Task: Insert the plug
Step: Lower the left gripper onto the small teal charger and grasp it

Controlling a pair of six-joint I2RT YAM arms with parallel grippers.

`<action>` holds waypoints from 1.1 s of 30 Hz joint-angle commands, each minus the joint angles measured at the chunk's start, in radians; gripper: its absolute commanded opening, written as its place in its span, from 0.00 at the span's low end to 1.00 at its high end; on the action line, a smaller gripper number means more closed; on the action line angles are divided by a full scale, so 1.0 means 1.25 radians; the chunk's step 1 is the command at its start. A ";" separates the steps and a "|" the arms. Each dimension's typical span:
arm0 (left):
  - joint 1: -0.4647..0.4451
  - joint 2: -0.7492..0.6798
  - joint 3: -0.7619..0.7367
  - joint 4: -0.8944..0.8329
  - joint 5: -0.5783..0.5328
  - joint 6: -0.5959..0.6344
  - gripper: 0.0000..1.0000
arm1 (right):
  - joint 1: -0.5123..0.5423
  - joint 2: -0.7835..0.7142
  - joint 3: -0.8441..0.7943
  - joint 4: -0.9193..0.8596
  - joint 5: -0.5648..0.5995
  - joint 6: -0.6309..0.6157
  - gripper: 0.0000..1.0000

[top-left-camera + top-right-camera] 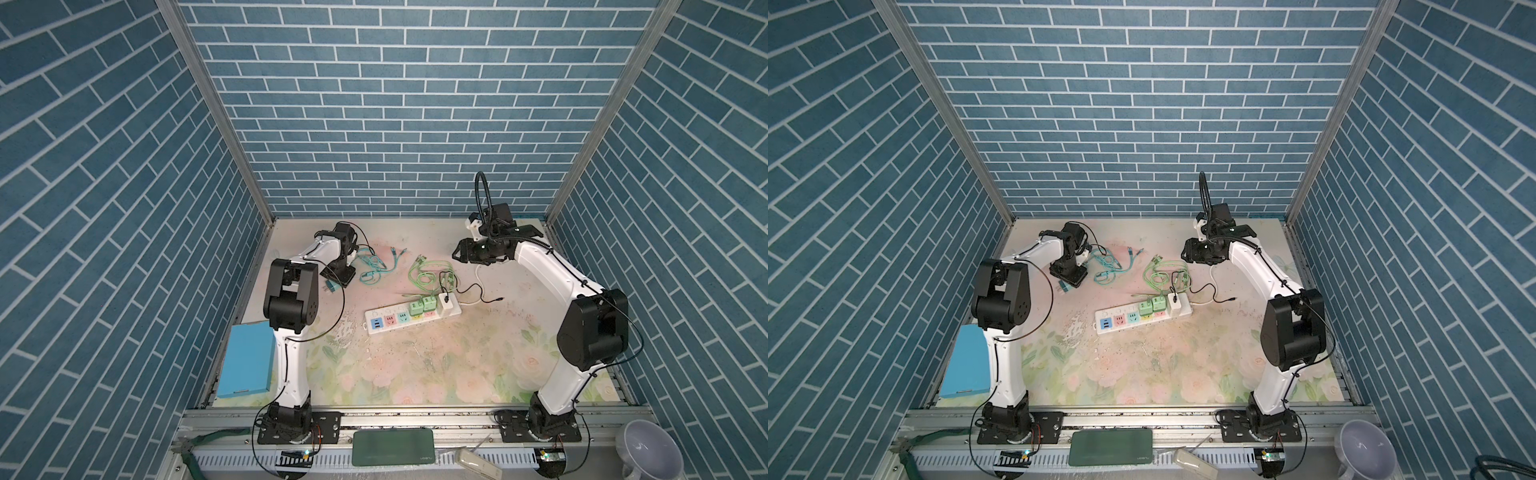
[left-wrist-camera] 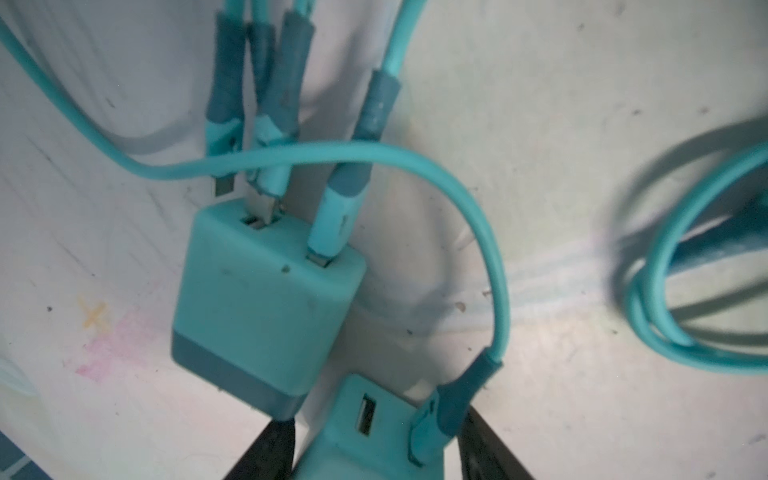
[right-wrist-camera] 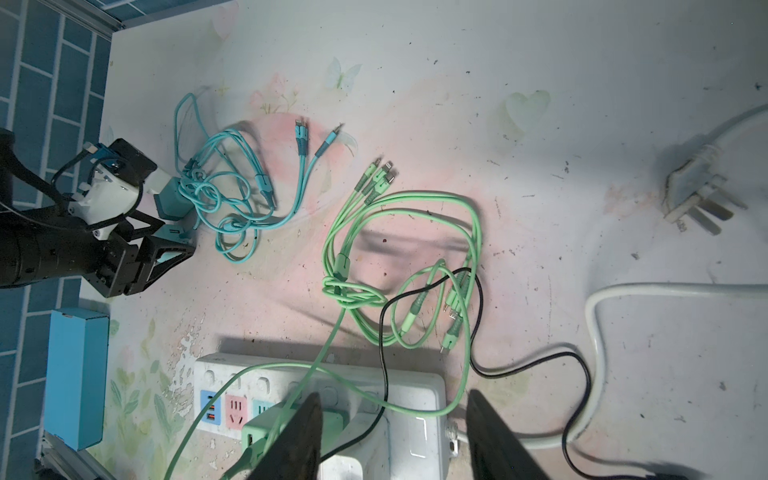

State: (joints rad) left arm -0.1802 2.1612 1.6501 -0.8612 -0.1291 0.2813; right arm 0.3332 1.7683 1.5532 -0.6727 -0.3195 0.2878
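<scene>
The left jaws, at the far left of the bench (image 1: 415, 374), stand partly spread on either side of a teal charger (image 2: 336, 440). Its USB face looks back at the wrist camera, and in both top views its prongs stick out past the fingertips. One finger (image 2: 270, 453) lies against the charger's side. Between the other finger and the charger sits the connector of a teal cable (image 2: 374, 151) plugged into it, and whether the jaws truly pinch the charger cannot be told. Just beside it a second teal charger (image 2: 266, 299) lies on the bench with a cable end in one port. The right jaws hang partly open and empty above the bench, right of its middle, touching nothing. The power strip (image 1: 382, 311) lies mid-bench, well apart from the teal charger. Two green chargers (image 1: 415, 308) and a white charger (image 1: 446, 302) fill its right end, and the sockets at its left end are free.
</scene>
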 commanded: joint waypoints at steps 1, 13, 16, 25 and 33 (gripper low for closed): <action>0.006 -0.019 -0.027 -0.025 0.021 0.001 0.63 | -0.003 -0.030 -0.026 0.001 0.000 -0.003 0.56; 0.008 0.001 -0.007 -0.055 0.033 -0.013 0.44 | -0.005 -0.075 -0.070 0.008 0.017 0.005 0.55; 0.009 0.006 -0.002 -0.066 0.044 -0.024 0.32 | -0.007 -0.089 -0.087 0.009 0.025 0.007 0.55; 0.012 -0.054 -0.088 -0.024 0.083 -0.067 0.34 | -0.022 -0.154 -0.156 -0.002 0.050 0.007 0.55; 0.012 -0.071 -0.102 -0.024 0.056 -0.102 0.57 | -0.024 -0.185 -0.178 -0.007 0.053 0.008 0.56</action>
State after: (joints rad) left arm -0.1719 2.0933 1.5425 -0.8738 -0.0532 0.1795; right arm 0.3065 1.5745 1.3575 -0.6685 -0.2665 0.2905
